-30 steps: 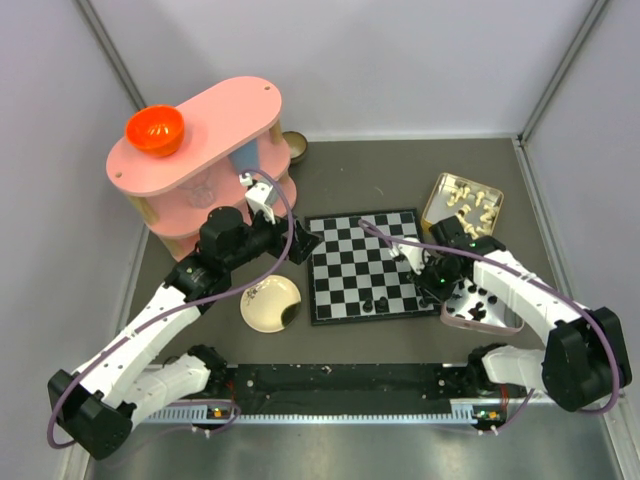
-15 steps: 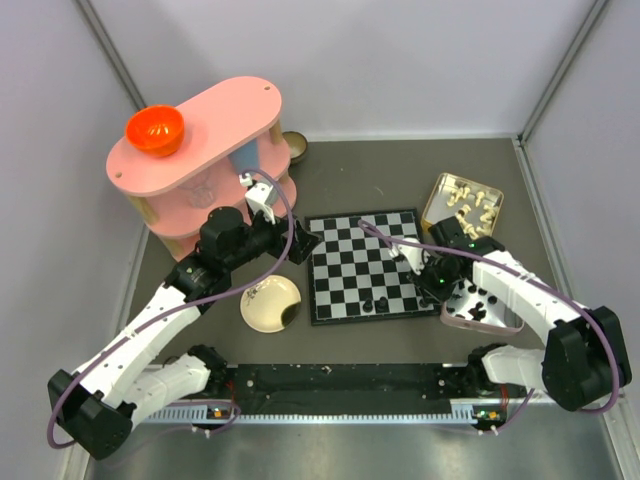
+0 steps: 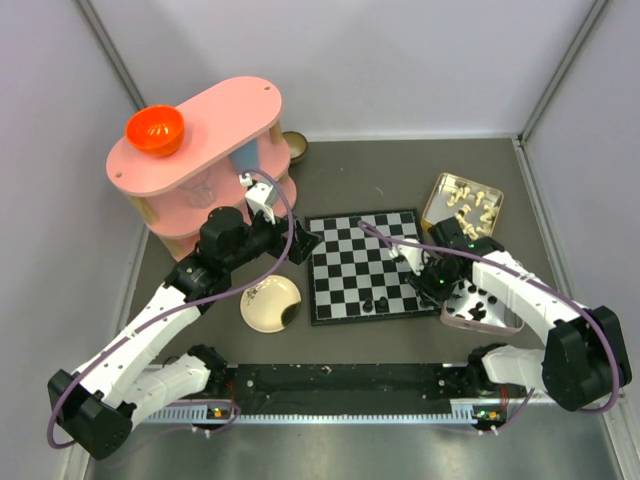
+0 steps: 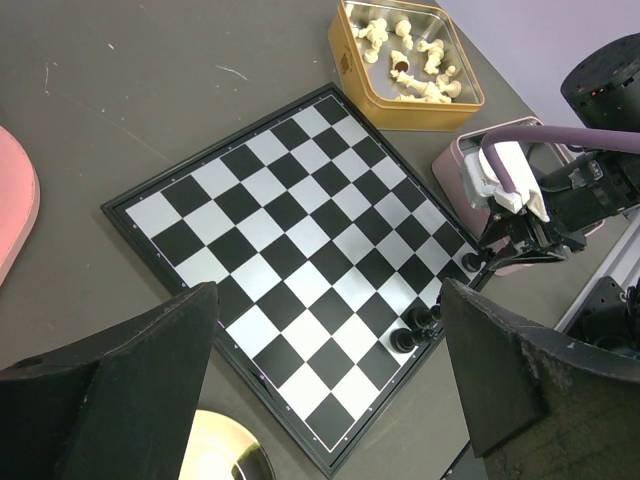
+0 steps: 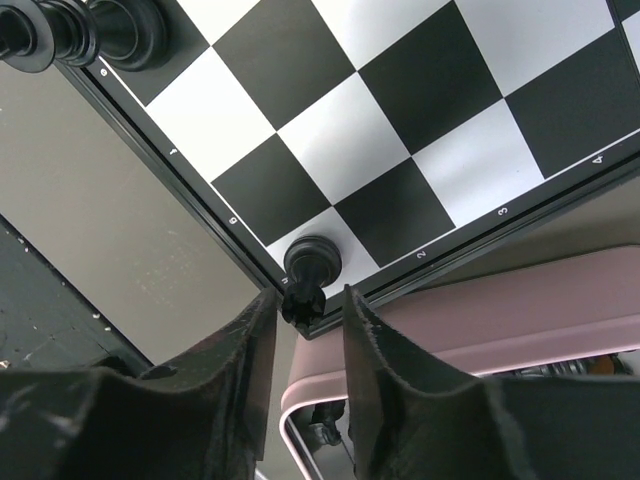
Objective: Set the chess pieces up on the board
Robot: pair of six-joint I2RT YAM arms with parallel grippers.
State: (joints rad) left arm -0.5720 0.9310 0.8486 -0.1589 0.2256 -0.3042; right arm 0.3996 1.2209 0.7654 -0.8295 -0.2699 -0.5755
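The board lies flat at mid-table, seen also in the left wrist view and the right wrist view. A black rook stands upright on the board's near right corner square. My right gripper straddles its top with the jaws slightly parted; a gap shows on the right side. Two more black chess pieces stand on the near row, also in the right wrist view. My left gripper hovers wide open over the board's left edge, holding nothing.
A pink tray with black pieces lies right of the board, under the right arm. A gold tin of cream pieces sits at the back right. A cream plate is at the near left. A pink shelf carries an orange bowl.
The right gripper's jaws have parted a little around the rook, which stays standing on the corner square. Neither arm has otherwise moved.
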